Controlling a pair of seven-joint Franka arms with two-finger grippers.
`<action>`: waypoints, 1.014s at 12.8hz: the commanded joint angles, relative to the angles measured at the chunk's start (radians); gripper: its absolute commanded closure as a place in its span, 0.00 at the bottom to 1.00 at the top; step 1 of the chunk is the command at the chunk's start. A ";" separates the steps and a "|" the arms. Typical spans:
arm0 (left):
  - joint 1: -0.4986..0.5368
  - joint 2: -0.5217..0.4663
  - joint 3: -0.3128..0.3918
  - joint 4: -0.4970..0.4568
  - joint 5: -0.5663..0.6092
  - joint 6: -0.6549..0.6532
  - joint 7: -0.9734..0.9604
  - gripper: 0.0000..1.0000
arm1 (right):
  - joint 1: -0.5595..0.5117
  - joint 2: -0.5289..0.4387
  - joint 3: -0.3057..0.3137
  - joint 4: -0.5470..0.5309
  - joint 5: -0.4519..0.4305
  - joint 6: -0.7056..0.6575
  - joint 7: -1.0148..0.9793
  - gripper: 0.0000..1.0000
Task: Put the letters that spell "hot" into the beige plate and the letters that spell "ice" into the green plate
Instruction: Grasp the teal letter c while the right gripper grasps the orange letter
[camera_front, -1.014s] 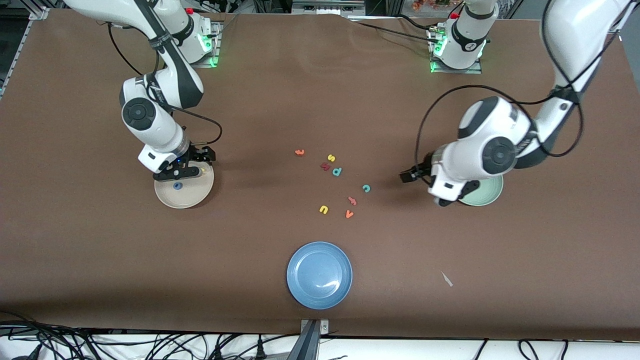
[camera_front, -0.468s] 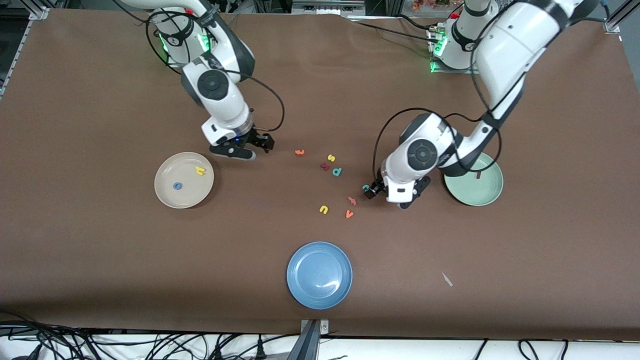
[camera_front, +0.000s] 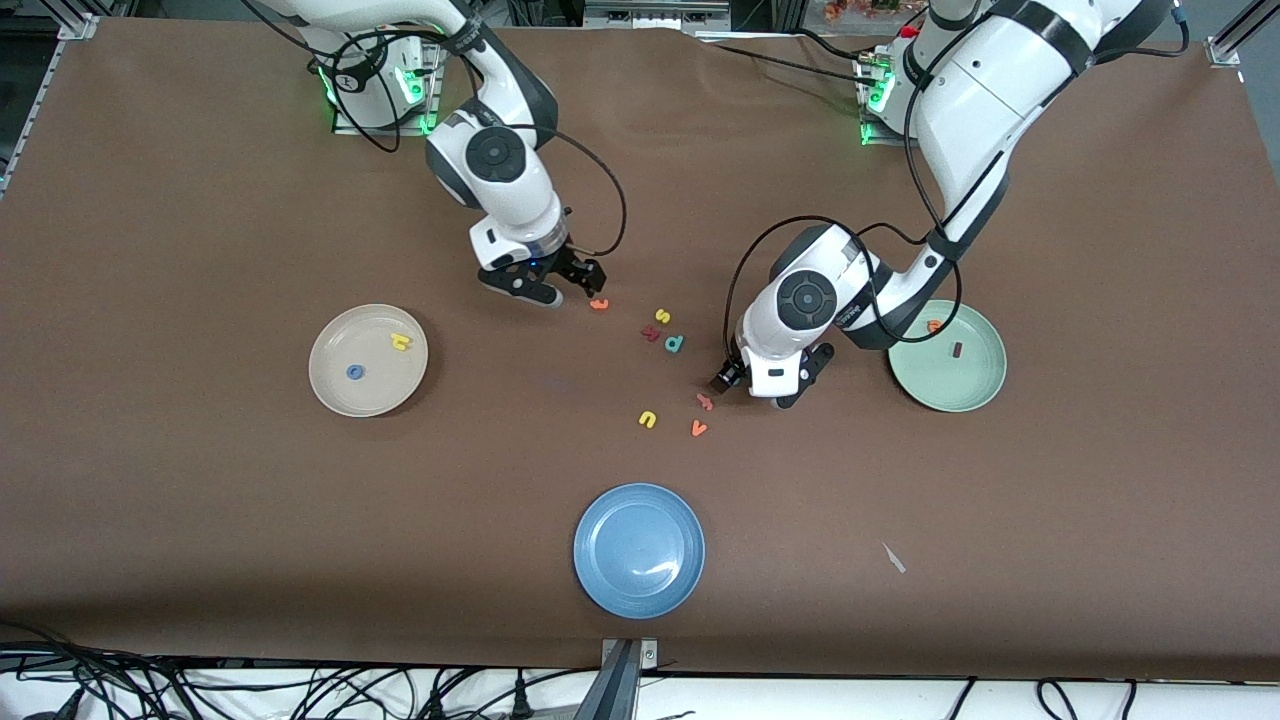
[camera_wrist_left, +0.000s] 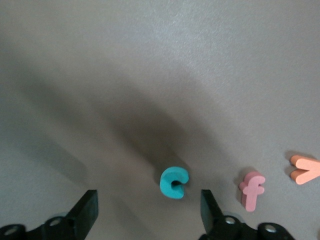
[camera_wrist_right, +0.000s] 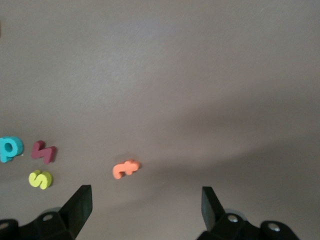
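Note:
The beige plate (camera_front: 335, 385) holds the yellow h (camera_front: 401, 342) and the blue o (camera_front: 354, 372). In the green plate (camera_front: 975, 390) lie the orange e (camera_front: 934, 325) and the dark red i (camera_front: 957, 350). My left gripper (camera_front: 728, 378) (camera_wrist_left: 149, 215) is low over the table, open, with the teal c (camera_wrist_left: 174, 183) between its fingers (camera_wrist_left: 87, 210) and untouched; the front view hides the c under the hand. My right gripper (camera_front: 590, 283) (camera_wrist_right: 145, 207) hangs open just above the orange t (camera_front: 599, 304) (camera_wrist_right: 125, 168), which lies on the table.
Loose letters lie mid-table: yellow s (camera_front: 661, 316), dark red letter (camera_front: 650, 333), teal p (camera_front: 674, 344), pink f (camera_front: 704, 402) (camera_wrist_left: 252, 189), orange v (camera_front: 698, 428) (camera_wrist_left: 305, 169), yellow u (camera_front: 647, 419). A blue plate (camera_front: 638, 590) sits nearest the front camera. A white scrap (camera_front: 893, 558) lies nearby.
The right gripper left the beige plate and moved over to the orange t. The left gripper left the green plate and came down around the teal c.

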 joint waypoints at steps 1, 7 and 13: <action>-0.023 0.020 0.017 0.021 0.028 0.015 -0.025 0.30 | 0.060 0.079 -0.035 0.076 -0.109 0.004 0.145 0.04; -0.029 0.034 0.018 0.027 0.030 0.016 -0.025 0.52 | 0.120 0.160 -0.058 0.118 -0.252 0.006 0.301 0.07; -0.024 0.023 0.025 0.027 0.053 0.012 -0.014 1.00 | 0.156 0.205 -0.086 0.164 -0.299 0.003 0.356 0.12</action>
